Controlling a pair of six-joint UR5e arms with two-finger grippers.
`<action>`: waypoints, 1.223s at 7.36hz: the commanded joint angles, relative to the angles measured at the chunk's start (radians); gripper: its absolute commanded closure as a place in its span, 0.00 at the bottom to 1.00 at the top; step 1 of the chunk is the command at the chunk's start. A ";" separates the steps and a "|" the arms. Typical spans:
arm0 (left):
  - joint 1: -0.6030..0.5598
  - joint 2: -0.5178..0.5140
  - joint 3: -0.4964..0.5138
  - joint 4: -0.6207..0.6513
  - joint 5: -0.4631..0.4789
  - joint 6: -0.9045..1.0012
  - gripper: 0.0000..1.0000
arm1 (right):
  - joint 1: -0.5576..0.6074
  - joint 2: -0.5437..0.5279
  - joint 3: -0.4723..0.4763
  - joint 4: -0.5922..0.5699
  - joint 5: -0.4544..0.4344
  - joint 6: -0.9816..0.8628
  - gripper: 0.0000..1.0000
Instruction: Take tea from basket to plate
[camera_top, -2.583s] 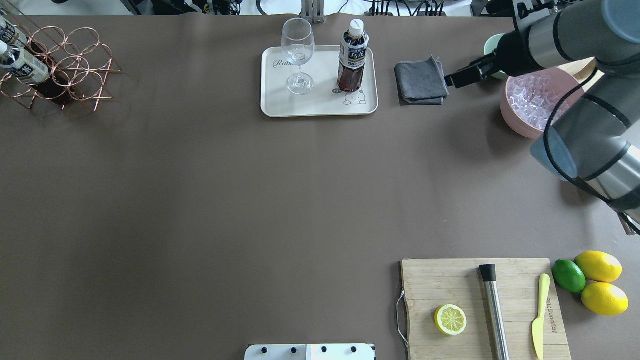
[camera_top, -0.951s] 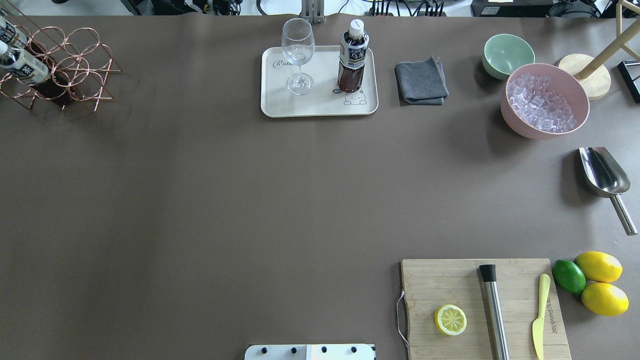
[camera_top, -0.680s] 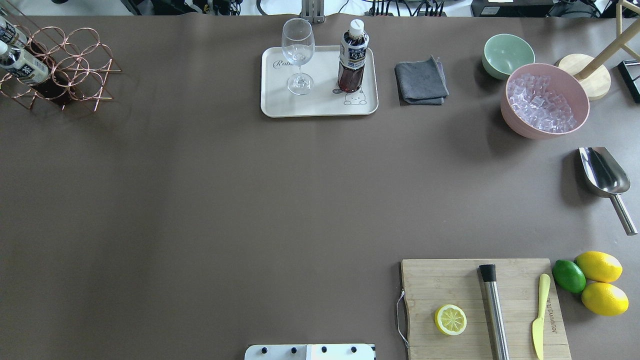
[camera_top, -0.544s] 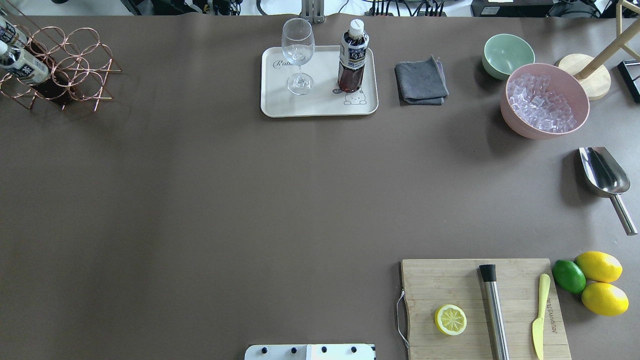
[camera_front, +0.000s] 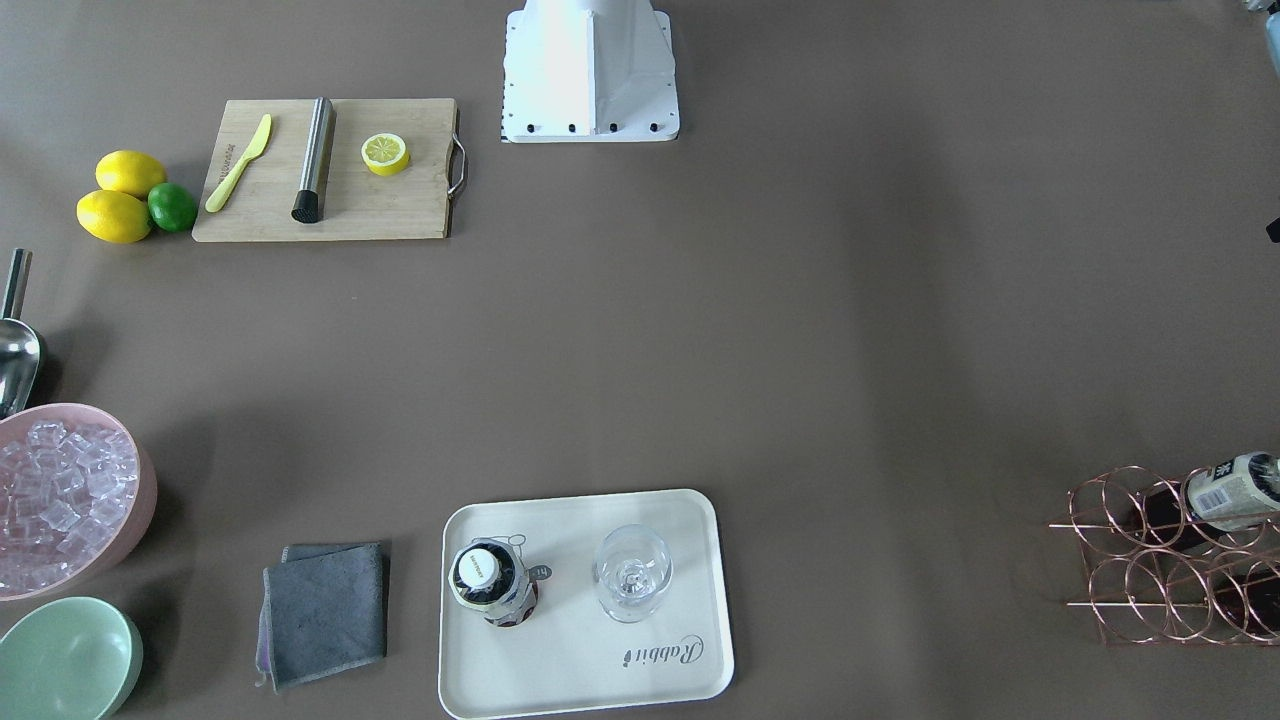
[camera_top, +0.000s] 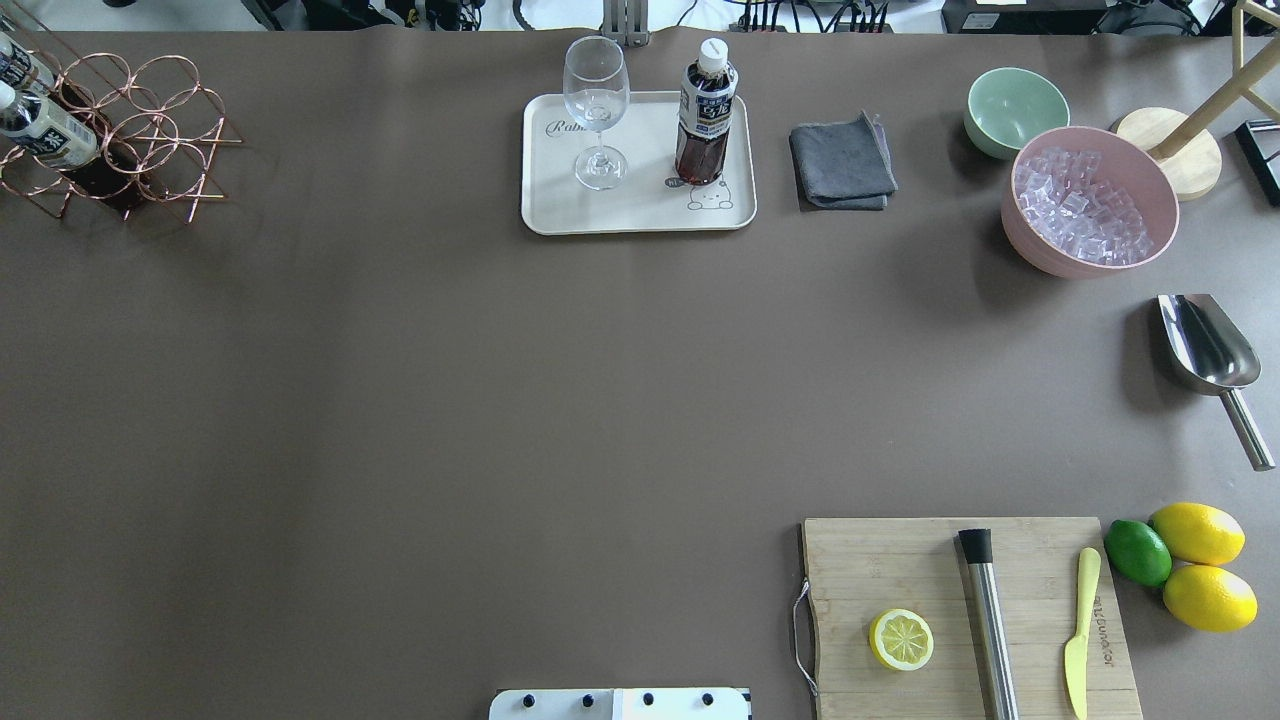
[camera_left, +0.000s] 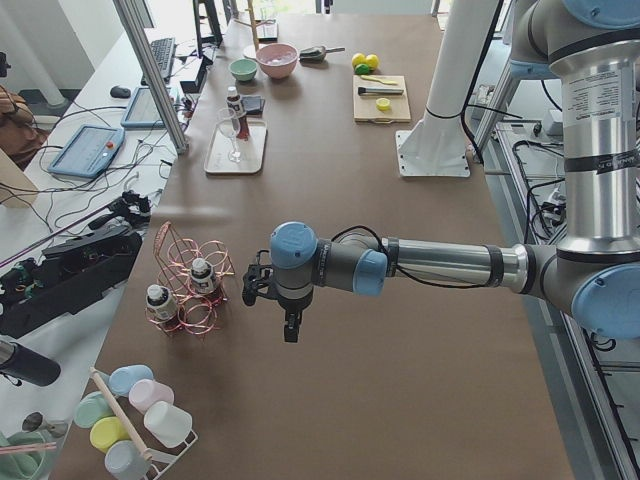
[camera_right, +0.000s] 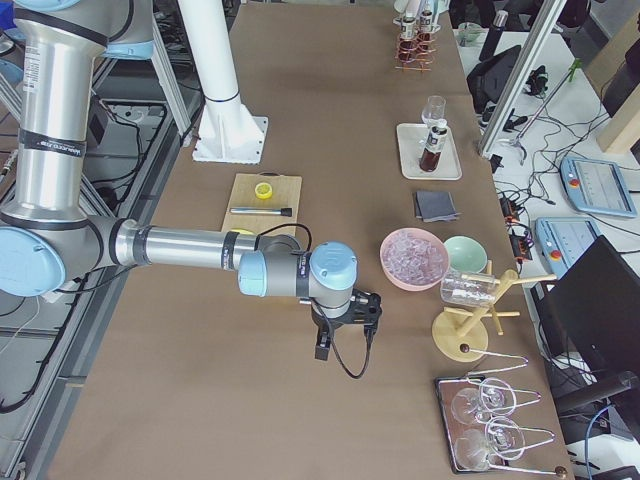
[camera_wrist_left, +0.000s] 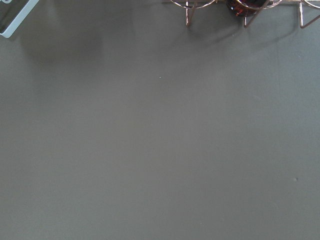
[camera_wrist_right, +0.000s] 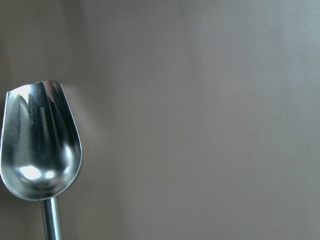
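A tea bottle (camera_top: 705, 110) stands upright on the cream plate (camera_top: 640, 215), next to a stemmed glass (camera_top: 596, 110); it also shows in the front view (camera_front: 490, 583). Two more tea bottles (camera_top: 45, 132) stand in the copper wire basket (camera_top: 150, 130) at the far left. My left gripper (camera_left: 290, 328) hangs over bare table beside the basket (camera_left: 190, 285), touching nothing. My right gripper (camera_right: 322, 348) hangs near the pink ice bowl (camera_right: 413, 257). Both grippers show only in the side views, so I cannot tell whether they are open or shut.
A grey cloth (camera_top: 842, 162), green bowl (camera_top: 1015, 108), pink ice bowl (camera_top: 1090, 200) and metal scoop (camera_top: 1208, 350) sit at the right. A cutting board (camera_top: 965, 615) with lemon half, muddler and knife is near right, with whole citrus (camera_top: 1195, 565) beside it.
The right arm, which reached over the pink bowl 2.6 s ago, has left the overhead view. Nothing on the table has moved in the last second.
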 joint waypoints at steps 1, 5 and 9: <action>0.000 0.000 -0.001 0.002 -0.001 0.000 0.02 | 0.014 -0.010 0.001 0.000 -0.002 -0.001 0.00; 0.000 0.000 0.001 0.002 -0.001 0.000 0.02 | 0.018 -0.026 0.001 0.000 -0.001 -0.001 0.00; 0.000 0.002 0.003 0.002 0.000 0.000 0.02 | 0.020 -0.026 0.001 0.000 -0.001 -0.001 0.00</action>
